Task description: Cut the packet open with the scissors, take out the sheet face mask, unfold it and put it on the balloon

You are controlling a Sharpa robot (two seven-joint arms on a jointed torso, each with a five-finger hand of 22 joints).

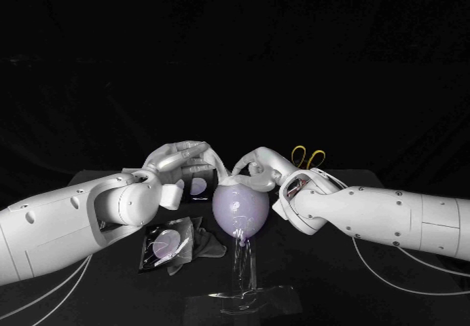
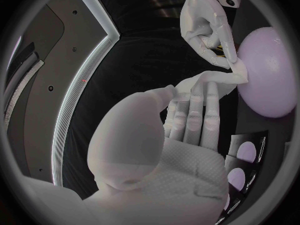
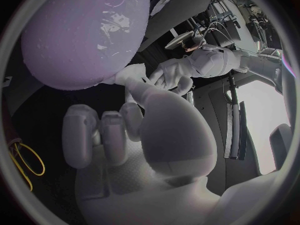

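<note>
From the head view, the left hand [image 1: 181,161] and right hand [image 1: 257,168] are meeting just above the lilac balloon [image 1: 240,212], which is standing on a clear stand [image 1: 242,275]. The packet [image 1: 164,246] is lying on the black table [image 1: 323,272] by the left arm, with the yellow-handled scissors [image 1: 308,158] behind the right hand.

From the left wrist, the left hand is gripping one end of the white sheet mask [image 2: 209,81], and the right hand is pinching the other end beside the balloon.

From the right wrist, the fingers seem to be closing on the mask, though it's blurred there.
</note>
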